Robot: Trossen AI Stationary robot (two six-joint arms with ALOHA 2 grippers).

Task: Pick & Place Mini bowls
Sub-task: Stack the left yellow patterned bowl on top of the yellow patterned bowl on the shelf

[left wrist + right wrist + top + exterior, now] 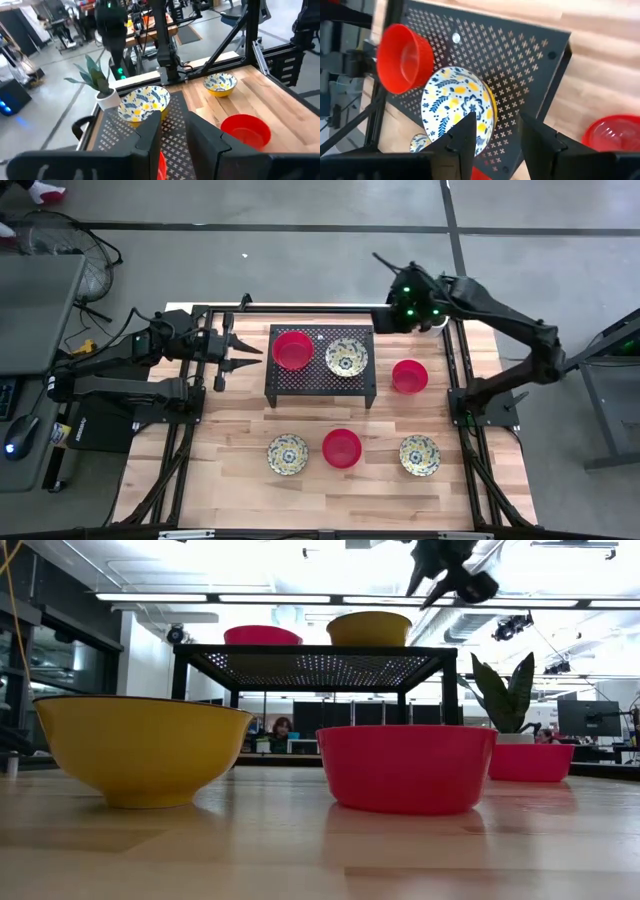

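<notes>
A black perforated stand (320,385) stands mid-table and carries a red mini bowl (293,350) and a floral cream-yellow mini bowl (346,357), both resting on their bases. Another red bowl (409,376) sits on the table right of the stand. Along the near edge stand a floral bowl (288,454), a red one (342,448) and a floral one (420,455). My right gripper (495,125) hangs open high above the stand's far right corner, tilted down toward the floral bowl (457,107). My left gripper (255,354) stands open and level just left of the stand, nothing between its fingers.
A small white pot with a green plant (102,95) stands past the stand's far right corner, under my right arm. Black frame rails (455,370) run along the table's left and right sides. Bare wood lies between the stand and the near row of bowls.
</notes>
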